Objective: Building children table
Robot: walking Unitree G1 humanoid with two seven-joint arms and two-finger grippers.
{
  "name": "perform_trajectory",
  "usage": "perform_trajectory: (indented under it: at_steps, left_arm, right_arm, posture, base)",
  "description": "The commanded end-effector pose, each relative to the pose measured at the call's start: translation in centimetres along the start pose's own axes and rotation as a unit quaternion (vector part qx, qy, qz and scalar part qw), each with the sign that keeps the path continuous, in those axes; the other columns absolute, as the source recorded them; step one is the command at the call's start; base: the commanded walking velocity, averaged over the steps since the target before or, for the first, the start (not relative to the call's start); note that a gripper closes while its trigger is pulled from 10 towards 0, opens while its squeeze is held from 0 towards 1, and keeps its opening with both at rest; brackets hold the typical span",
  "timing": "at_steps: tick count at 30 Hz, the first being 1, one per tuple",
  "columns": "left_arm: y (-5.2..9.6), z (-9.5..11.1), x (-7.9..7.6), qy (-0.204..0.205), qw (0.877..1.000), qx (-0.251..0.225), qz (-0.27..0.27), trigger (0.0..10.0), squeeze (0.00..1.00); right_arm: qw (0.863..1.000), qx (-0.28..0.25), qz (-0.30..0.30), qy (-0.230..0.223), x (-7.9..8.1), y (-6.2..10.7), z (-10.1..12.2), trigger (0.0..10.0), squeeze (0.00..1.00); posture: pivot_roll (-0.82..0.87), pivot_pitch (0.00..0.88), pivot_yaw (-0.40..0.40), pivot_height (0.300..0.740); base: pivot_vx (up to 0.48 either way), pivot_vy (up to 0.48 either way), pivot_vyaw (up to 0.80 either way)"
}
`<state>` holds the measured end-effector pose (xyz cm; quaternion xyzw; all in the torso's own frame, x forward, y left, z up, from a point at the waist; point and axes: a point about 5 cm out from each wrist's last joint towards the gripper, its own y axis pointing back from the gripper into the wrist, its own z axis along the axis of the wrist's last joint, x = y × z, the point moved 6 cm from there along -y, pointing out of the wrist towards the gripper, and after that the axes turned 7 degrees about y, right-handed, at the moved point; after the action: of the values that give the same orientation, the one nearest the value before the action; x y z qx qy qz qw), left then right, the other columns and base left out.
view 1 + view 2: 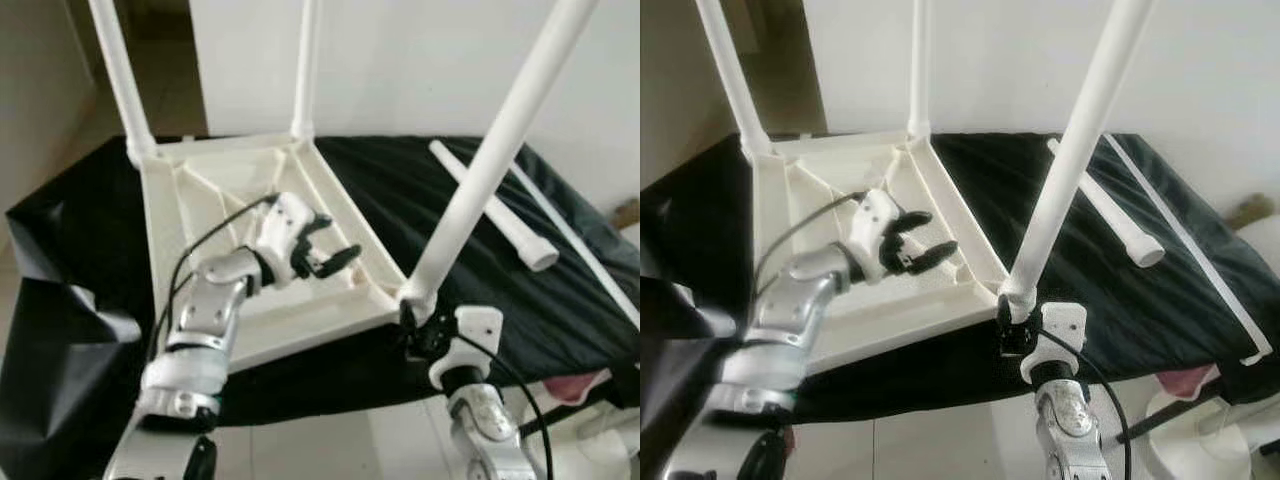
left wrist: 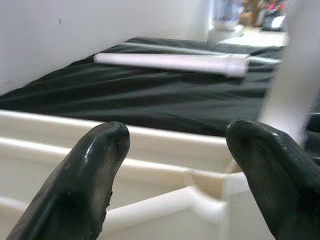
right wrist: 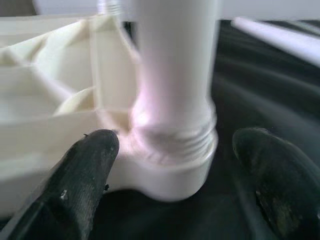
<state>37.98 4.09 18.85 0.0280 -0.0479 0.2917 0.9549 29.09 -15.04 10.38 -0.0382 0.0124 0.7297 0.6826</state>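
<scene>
Right claw point(image 3: 165, 175) sits at the near right corner of the upturned tabletop point(image 1: 215, 210), fingers spread to either side of the threaded base of the near leg point(image 1: 495, 150) — not closed on it; the right wrist view shows a gap on both sides. The leg stands in its corner socket but leans outward from the tabletop, and its thread is still visible above the socket, so I judge it not fully seated.

Left claw point(image 1: 325, 250) hovers over the inside of the tabletop, near that same corner, fingers spread, holding nothing.

The tabletop lies underside-up on the black-covered table point(image 1: 560, 300). Two far legs point(image 1: 120, 70) stand upright in its far corners. The loose leg point(image 1: 490, 205) lies on the cloth to the right of the tabletop, well apart from it, with a thin white strip point(image 1: 580, 240) lying beyond it.

Step in hand: fixing the third leg. Next move, as judged: close the right claw on the leg base, straighten the leg, turn it home while the left claw steadies the tabletop — then fetch the loose leg for the near left corner.
</scene>
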Motion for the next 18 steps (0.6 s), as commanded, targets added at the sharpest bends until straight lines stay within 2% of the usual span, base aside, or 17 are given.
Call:
perform_trajectory:
  at_steps: [1, 2, 3, 4, 6, 7, 8, 9, 12, 13, 15, 18]
  left_arm:
    - [1.1, 0.0, 4.7, -0.008, 0.983, -0.009, 0.184, 10.0, 0.0]
    - [1.1, 0.0, 4.7, -0.008, 0.983, -0.009, 0.184, 10.0, 0.0]
    - [2.1, -0.5, 6.5, -0.04, 0.975, 0.016, 0.219, 10.0, 0.0]
    - [2.1, -0.5, 6.5, -0.04, 0.975, 0.016, 0.219, 10.0, 0.0]
    - [2.8, -0.9, 7.8, -0.064, 0.966, 0.039, 0.247, 10.0, 0.0]
    - [2.8, -0.9, 7.8, -0.064, 0.966, 0.039, 0.247, 10.0, 0.0]
    - [3.4, -1.2, 8.8, -0.071, 0.958, 0.051, 0.272, 10.0, 0.0]
    - [3.4, -1.2, 8.8, -0.071, 0.958, 0.051, 0.272, 10.0, 0.0]
    - [4.9, -1.9, 10.6, -0.083, 0.944, 0.079, 0.311, 10.0, 0.0]
    - [4.9, -1.9, 10.6, -0.083, 0.944, 0.079, 0.311, 10.0, 0.0]
    - [6.0, -2.6, 11.6, -0.105, 0.932, 0.107, 0.33, 10.0, 0.0]
    - [6.9, -2.6, 12.4, -0.112, 0.926, 0.116, 0.34, 10.0, 0.0]
  right_arm:
    - [1.0, -0.005, 0.019, -0.005, 0.5, 0.3, 0.2, 10.0, 0.0]
    - [1.0, -0.005, 0.019, -0.005, 0.5, 0.3, 0.2, 10.0, 0.0]
    - [0.999, 0.001, 0.045, -0.011, 1.2, 0.4, 0.1, 10.0, 0.0]
    - [0.999, 0.001, 0.045, -0.011, 1.2, 0.4, 0.1, 10.0, 0.0]
    - [0.998, 0.003, 0.06, -0.018, 1.7, 0.3, 0.1, 10.0, 0.0]
    - [0.998, 0.003, 0.06, -0.018, 1.7, 0.3, 0.1, 10.0, 0.0]
    - [0.997, 0.001, 0.07, -0.024, 2.1, 0.3, 0.3, 10.0, 0.0]
    - [0.997, 0.001, 0.07, -0.024, 2.1, 0.3, 0.3, 10.0, 0.0]
    - [0.995, -0.004, 0.095, -0.031, 3.1, 0.4, 0.8, 10.0, 0.0]
    - [0.995, -0.004, 0.095, -0.031, 3.1, 0.4, 0.8, 10.0, 0.0]
    - [0.995, -0.005, 0.097, -0.035, 3.2, 0.4, 0.9, 10.0, 0.0]
    - [0.994, -0.007, 0.099, -0.036, 3.3, 0.4, 1.0, 10.0, 0.0]
  posture:
    - [0.0, 0.0, -0.032, 0.74]
    - [0.0, 0.0, -0.032, 0.74]
    - [0.0, 0.0, -0.03, 0.74]
    - [0.0, 0.0, -0.03, 0.74]
    - [0.0, 0.0, -0.024, 0.74]
    - [0.0, 0.0, -0.024, 0.74]
    - [0.0, 0.0, -0.024, 0.74]
    - [0.0, 0.0, -0.024, 0.74]
    - [0.0, 0.0, -0.019, 0.74]
    - [0.0, 0.0, -0.019, 0.74]
    - [0.0, 0.0, -0.017, 0.74]
    - [0.0, 0.0, -0.016, 0.74]
  base:
    - [0.0, 0.0, 0.0]
    - [0.0, 0.0, 0.0]
    - [0.0, 0.0, 0.0]
    - [0.0, 0.0, 0.0]
    - [0.0, 0.0, 0.0]
    - [0.0, 0.0, 0.0]
    - [0.0, 0.0, 0.0]
    - [0.0, 0.0, 0.0]
    - [0.0, 0.0, 0.0]
    - [0.0, 0.0, 0.0]
    - [0.0, 0.0, 0.0]
    - [0.0, 0.0, 0.0]
